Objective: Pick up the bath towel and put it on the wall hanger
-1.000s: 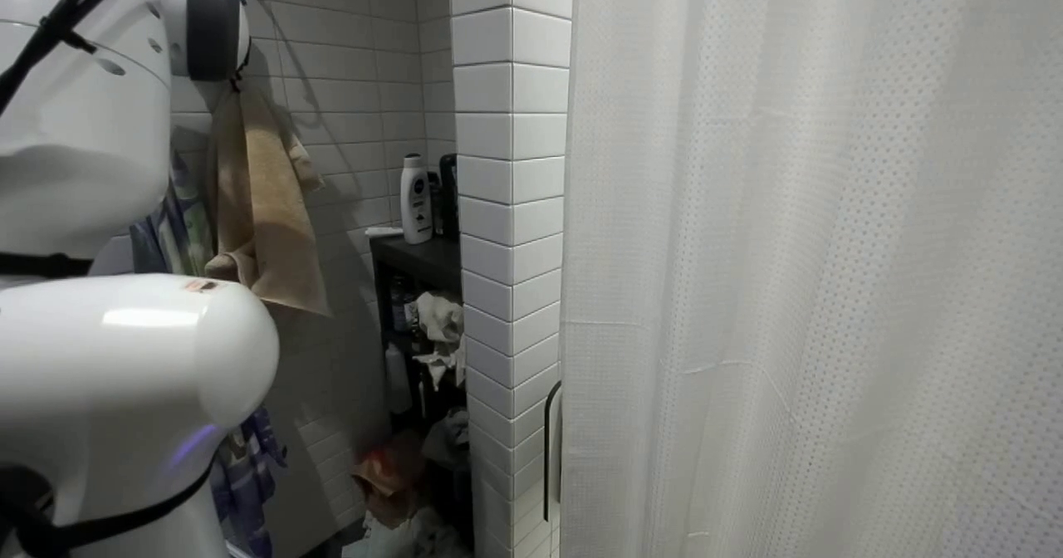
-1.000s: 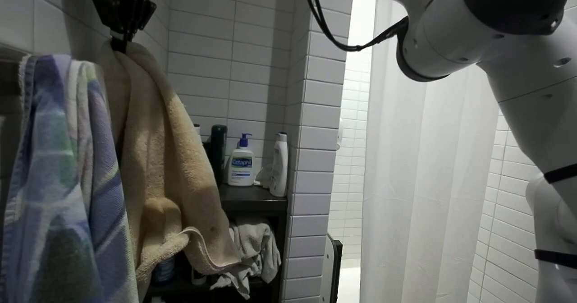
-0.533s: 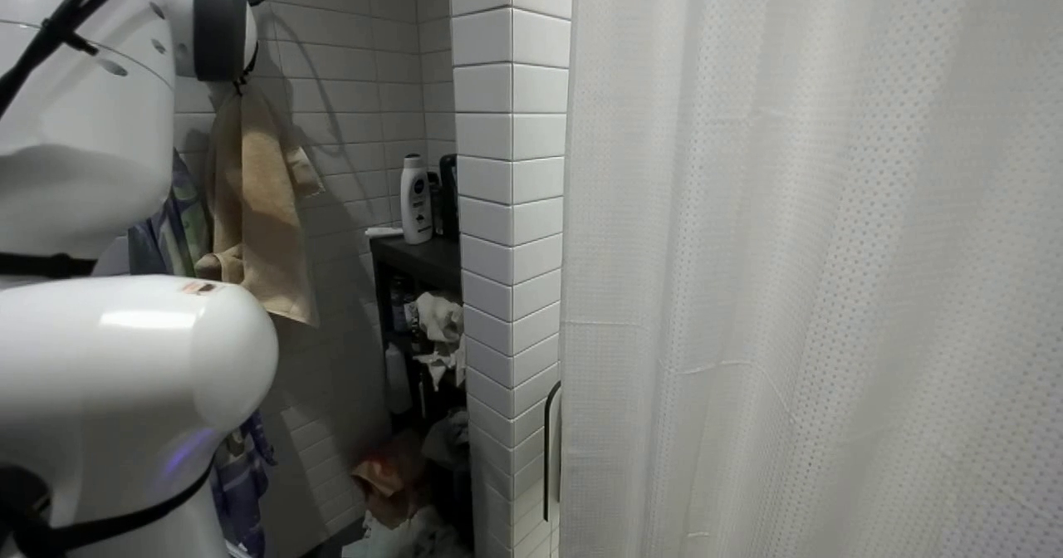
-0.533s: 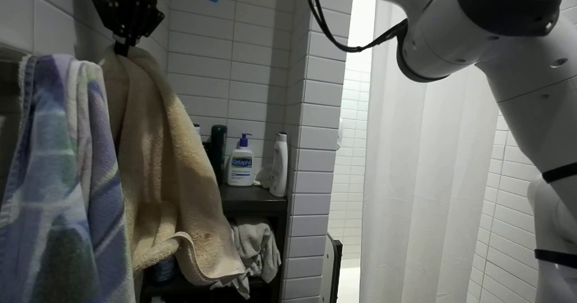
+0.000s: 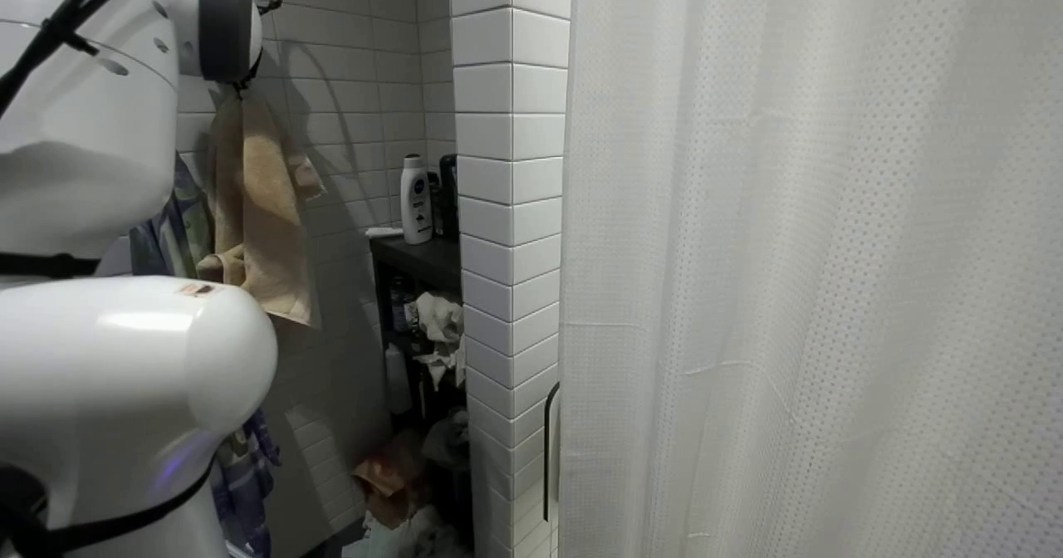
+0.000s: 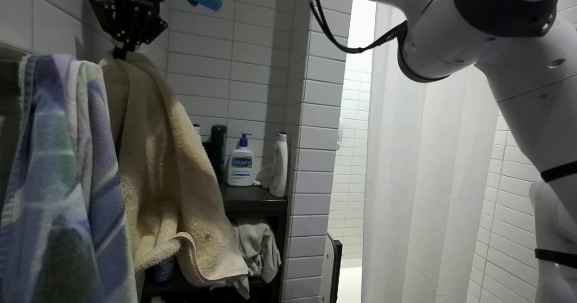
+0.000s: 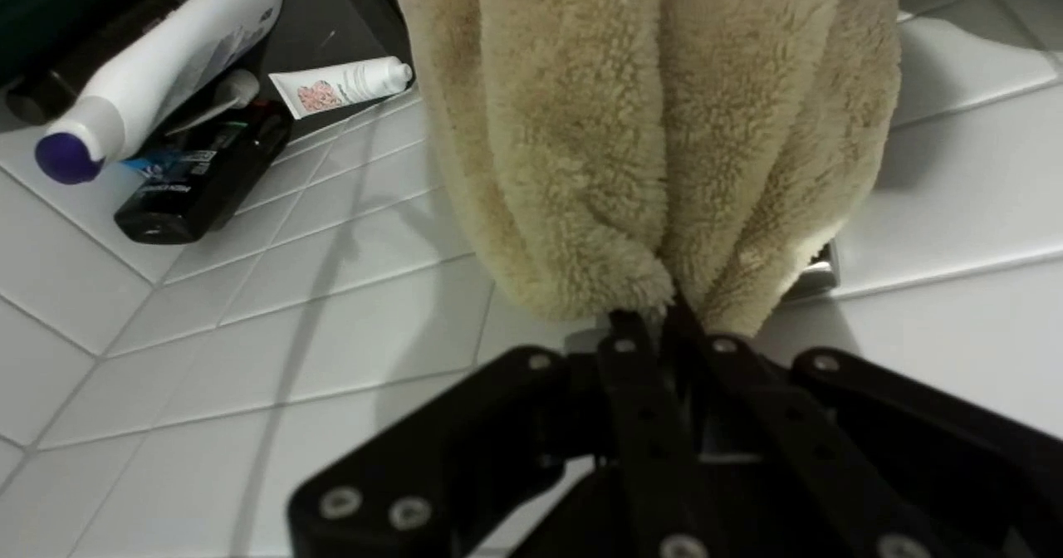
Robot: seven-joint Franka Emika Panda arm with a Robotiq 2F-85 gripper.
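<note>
One fluffy tan bath towel (image 6: 169,172) in long, limp folds

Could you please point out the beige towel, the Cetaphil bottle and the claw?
Beige towel (image 6: 167,167), in an exterior view: middle of its hanging folds.
Cetaphil bottle (image 6: 241,163), in an exterior view: its front label.
Claw (image 7: 655,317), in the wrist view: midway between its fingertips.

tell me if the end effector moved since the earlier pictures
Yes, downward: in an exterior view the end effector now sits lower against the fixed wall tiles.
</note>
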